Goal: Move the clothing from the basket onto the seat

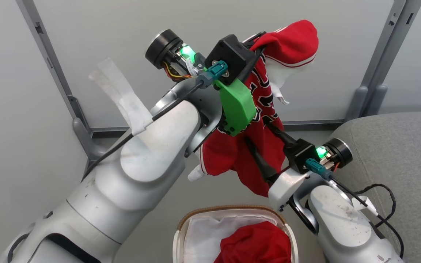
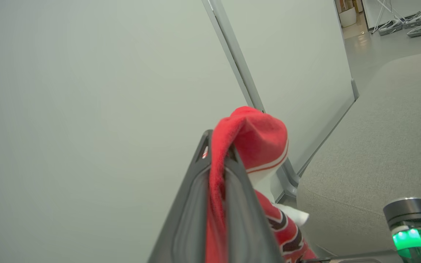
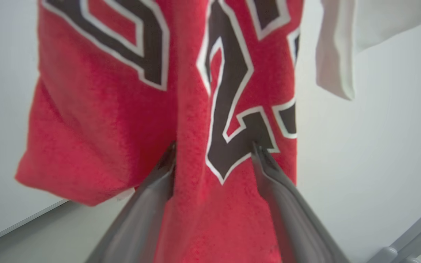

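A: Status?

B: L gripper (image 2: 217, 146) is pinched tight on a thin fold at the top of the jersey (image 1: 232, 157), which hangs high above the basket (image 1: 196, 217). The rest dangles free.

A: R side?

B: R gripper (image 3: 214, 146) has its jaws spread wide. The lower jersey runs between them but isn't clamped, so all the weight is on the L pinch.

A: Risks?

B: IMO 3:
1) The fold is small. A fast swing to the seat (image 1: 397, 146), right of the basket, could let the cloth creep out. It would drop back into the basket or onto the floor beside it.
2) If R closes on a bunched layer and the arms then pull apart, it could yank the fold out of L.
3) Cloth draped over the R fingers may snag at release, so it drags back off the seat edge nearest the basket.

A: 2nd item?

B: The plain red piece (image 1: 254, 243) is in the basket, untouched. A low-hanging jersey tail could brush it, but prob no harm.

A: Fix?

B: Get an R grip first, then move slowly.
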Available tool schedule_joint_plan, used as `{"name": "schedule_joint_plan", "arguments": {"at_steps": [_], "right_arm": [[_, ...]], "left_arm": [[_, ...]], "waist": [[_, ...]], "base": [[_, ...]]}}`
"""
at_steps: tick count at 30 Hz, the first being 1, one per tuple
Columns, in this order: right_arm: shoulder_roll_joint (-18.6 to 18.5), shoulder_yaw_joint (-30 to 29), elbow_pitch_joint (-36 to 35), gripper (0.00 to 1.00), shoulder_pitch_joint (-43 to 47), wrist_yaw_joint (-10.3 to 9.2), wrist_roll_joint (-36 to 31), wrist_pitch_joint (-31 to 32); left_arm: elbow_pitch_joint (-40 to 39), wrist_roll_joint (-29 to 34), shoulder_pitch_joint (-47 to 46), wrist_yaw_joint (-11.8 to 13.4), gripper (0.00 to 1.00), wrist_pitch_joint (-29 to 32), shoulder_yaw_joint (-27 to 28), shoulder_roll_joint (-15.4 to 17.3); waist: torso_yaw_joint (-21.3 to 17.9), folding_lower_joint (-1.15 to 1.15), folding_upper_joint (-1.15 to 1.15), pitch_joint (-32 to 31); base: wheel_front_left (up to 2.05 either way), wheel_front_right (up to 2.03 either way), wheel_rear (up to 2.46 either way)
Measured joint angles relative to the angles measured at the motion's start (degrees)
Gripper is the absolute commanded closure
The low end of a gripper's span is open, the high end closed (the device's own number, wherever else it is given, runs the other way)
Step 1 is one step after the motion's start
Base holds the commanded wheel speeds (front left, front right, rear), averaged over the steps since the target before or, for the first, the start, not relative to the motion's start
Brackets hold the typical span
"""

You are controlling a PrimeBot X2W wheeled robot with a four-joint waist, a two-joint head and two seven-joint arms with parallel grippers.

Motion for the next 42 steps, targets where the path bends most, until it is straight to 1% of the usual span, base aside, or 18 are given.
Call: {"name": "schedule_joint_plan", "arguments": {"at_steps": [1, 2, 3, 6, 12, 13, 14, 15, 16, 17, 18, 24, 28, 35, 38, 42], "right_arm": [[0.0, 0.3, 0.3, 0.70, -0.6, 0.00, 0.1, 0.0], [0.0, 0.4, 0.5, 0.83, -1.0, 0.00, 0.2, 0.0], [0.1, 0.5, 0.7, 1.00, -1.6, 0.00, 0.3, 0.0], [0.0, 0.4, 0.9, 1.00, -2.4, 0.00, 0.3, 0.0], [0.0, 0.0, 0.6, 1.00, -2.5, 0.00, 0.3, 0.0], [0.0, -0.3, 0.6, 1.00, -2.5, 0.00, 0.3, 0.0], [0.0, -0.5, 0.7, 1.00, -2.5, 0.00, 0.3, 0.0], [0.0, -0.8, 0.7, 1.00, -2.4, 0.00, 0.3, 0.0], [0.0, -1.1, 0.7, 1.00, -2.4, 0.00, 0.2, 0.0], [0.0, -1.5, 0.8, 1.00, -2.4, 0.00, 0.2, 0.0], [0.0, -1.9, 0.8, 1.00, -2.4, 0.00, 0.2, 0.0], [0.0, -4.6, 0.6, 1.00, -2.3, 0.00, -0.6, 0.0], [0.0, -6.4, 0.5, 1.00, -2.0, 0.00, -1.7, 0.0], [0.0, -8.2, -0.3, 1.00, -1.0, 0.00, -3.0, 0.0], [0.0, -8.8, -0.7, 1.00, -0.4, 0.00, -3.2, 0.0], [0.0, -9.5, -1.0, 1.00, 0.0, 0.00, -3.7, 0.0]], "left_arm": [[-0.4, -0.4, 0.0, 0.1, 1.00, 0.0, -0.1, 0.0], [-0.6, -0.8, 0.1, 0.2, 1.00, 0.0, -0.1, 0.0], [-0.8, -0.9, 0.3, 0.4, 1.00, 0.0, -0.1, 0.0], [-0.8, -1.2, 1.3, 1.2, 1.00, -0.1, 0.0, 0.1], [0.6, -2.4, 4.0, 2.2, 1.00, -2.1, 1.4, 2.1], [1.0, -2.6, 4.5, 2.4, 0.97, -2.7, 1.7, 2.5], [1.5, -2.8, 5.0, 2.4, 0.84, -3.4, 1.9, 2.8], [1.7, -3.2, 5.5, 2.4, 0.56, -4.0, 2.1, 3.0], [2.0, -3.4, 6.2, 2.5, 0.40, -4.9, 2.2, 3.2], [2.3, -3.8, 7.0, 2.5, 0.02, -6.0, 2.3, 3.3], [2.6, -3.8, 7.7, 2.4, 0.00, -7.1, 2.3, 3.4], [6.1, -4.4, 13.0, 1.8, 0.00, -13.2, 1.9, 5.1], [9.1, -5.7, 17.2, 1.5, 0.00, -15.4, 2.4, 5.5], [11.1, -7.3, 24.1, 1.2, 0.00, -16.8, 5.1, 5.6], [10.1, -7.8, 27.5, 1.4, 0.00, -17.0, 7.6, 5.3], [8.8, -6.8, 32.1, 1.4, 0.00, -17.0, 10.4, 4.9]], "waist": [[0.2, 0.00, 0.00, -0.1], [0.3, 0.00, 0.00, -0.1], [0.5, 0.00, 0.00, -0.1], [0.5, 0.00, 0.00, -0.1], [-0.4, 0.00, 0.00, 0.2], [-0.6, 0.00, 0.00, 0.3], [-0.9, 0.00, 0.00, 0.4], [-1.0, 0.00, 0.00, 0.4], [-1.2, 0.00, 0.00, 0.5], [-1.4, 0.00, 0.00, 0.6], [-1.6, 0.00, 0.00, 0.7], [-2.5, 0.00, 0.00, 1.1], [-3.2, 0.00, 0.00, 1.4], [-4.2, 0.00, 0.00, 1.9], [-4.6, 0.00, 0.00, 2.2], [-4.9, 0.00, 0.00, 2.5]], "base": [[0.00, 0.00, 0.00], [0.00, 0.00, 0.00], [0.00, 0.00, 0.00], [0.00, 0.00, 0.00], [0.00, 0.00, 0.00], [0.00, 0.00, 0.00], [0.00, 0.00, 0.00], [0.00, 0.00, 0.00], [0.00, 0.00, 0.00], [0.00, 0.00, 0.00], [0.00, 0.00, 0.00], [0.00, 0.00, 0.00], [0.00, 0.00, 0.00], [0.00, 0.00, 0.00], [0.00, 0.00, 0.00], [0.00, 0.00, 0.00]]}}
